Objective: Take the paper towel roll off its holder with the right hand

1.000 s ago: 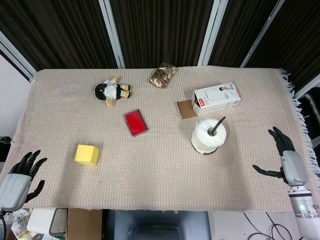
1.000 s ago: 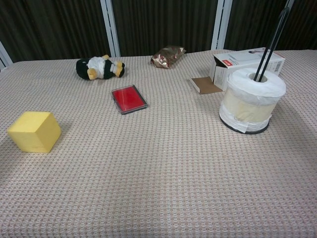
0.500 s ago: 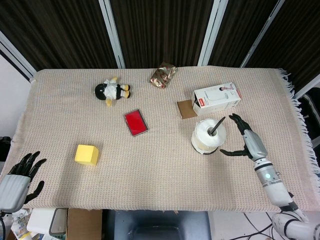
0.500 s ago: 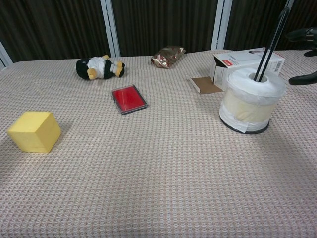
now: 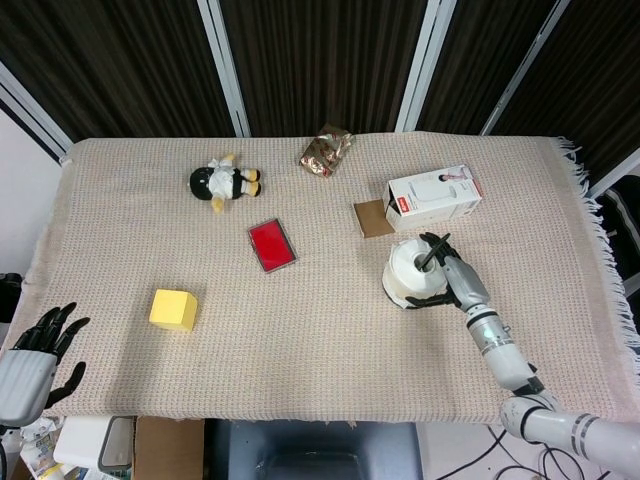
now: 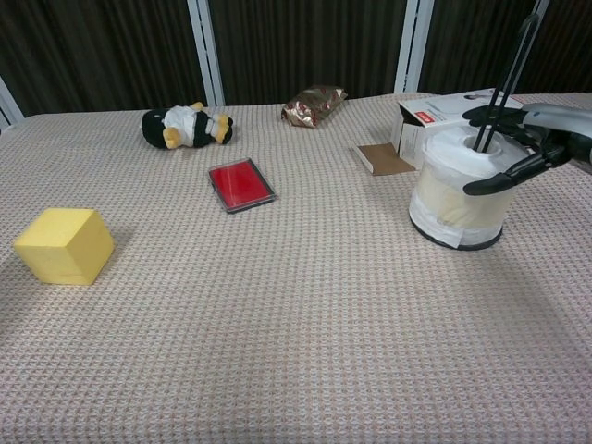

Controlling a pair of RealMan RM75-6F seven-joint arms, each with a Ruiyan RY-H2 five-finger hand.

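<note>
Reaching in from the table's edge, the right hand (image 5: pixel 449 277) is now wrapping around the paper towel roll (image 5: pixel 411 270), where half a second ago it was hovering beside it with fingers spread. Its fingers (image 6: pixel 488 115) are reaching around the roll's far side while the thumb is pressing against its side. The roll is sitting upright on its holder (image 6: pixel 509 77), whose dark rod is poking out through the core, just in front of a white box (image 5: pixel 433 195). The left hand (image 5: pixel 35 352) is waiting off the table's near corner, fingers apart, holding nothing. A yellow block (image 5: pixel 172 308), a red case (image 5: pixel 271 244), a plush toy (image 5: pixel 224 181) and a foil packet (image 5: pixel 325 150) are lying well apart across the cloth.
</note>
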